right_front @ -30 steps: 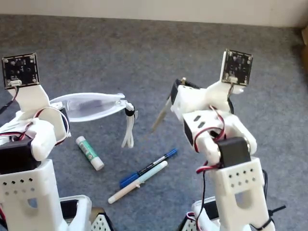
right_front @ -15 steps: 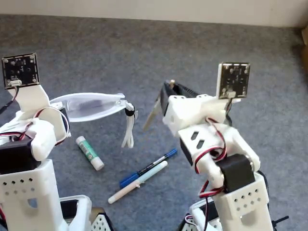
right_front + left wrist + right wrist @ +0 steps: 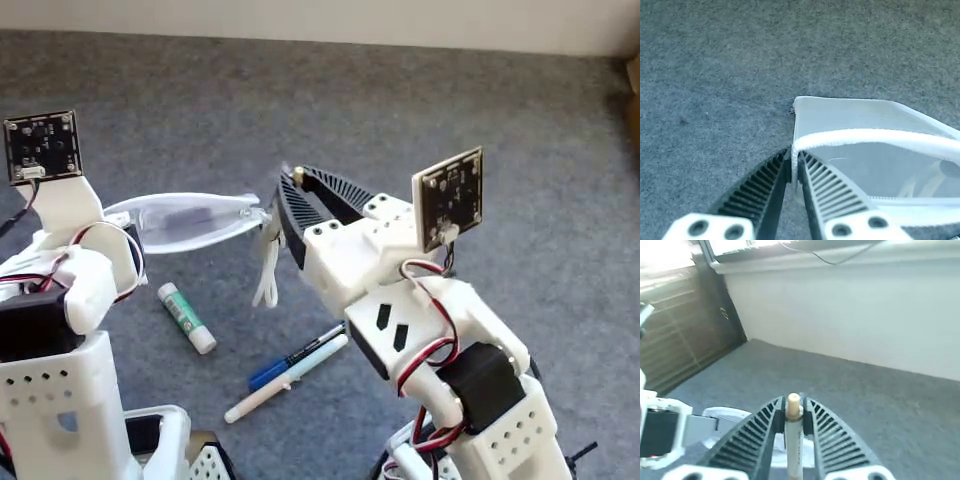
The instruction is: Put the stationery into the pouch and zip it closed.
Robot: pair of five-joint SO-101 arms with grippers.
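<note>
Grey carpet (image 3: 400, 110) is running under both arms up to a pale wall. Toward its left edge, the left gripper (image 3: 794, 155) is pinching the rim of the translucent pouch (image 3: 190, 222), jaws pressed tight on the fabric, and the pouch is reaching out toward the carpet's middle. The right gripper (image 3: 290, 195) is clamping a pencil (image 3: 793, 440) between nearly closed jaws, its tan end poking past the fingertips, just beside the pouch's free end. Nearer the front edge, a glue stick (image 3: 186, 318) is lying alone, while a blue pen (image 3: 275, 370) and a white pen (image 3: 270, 392) are lying side by side.
</note>
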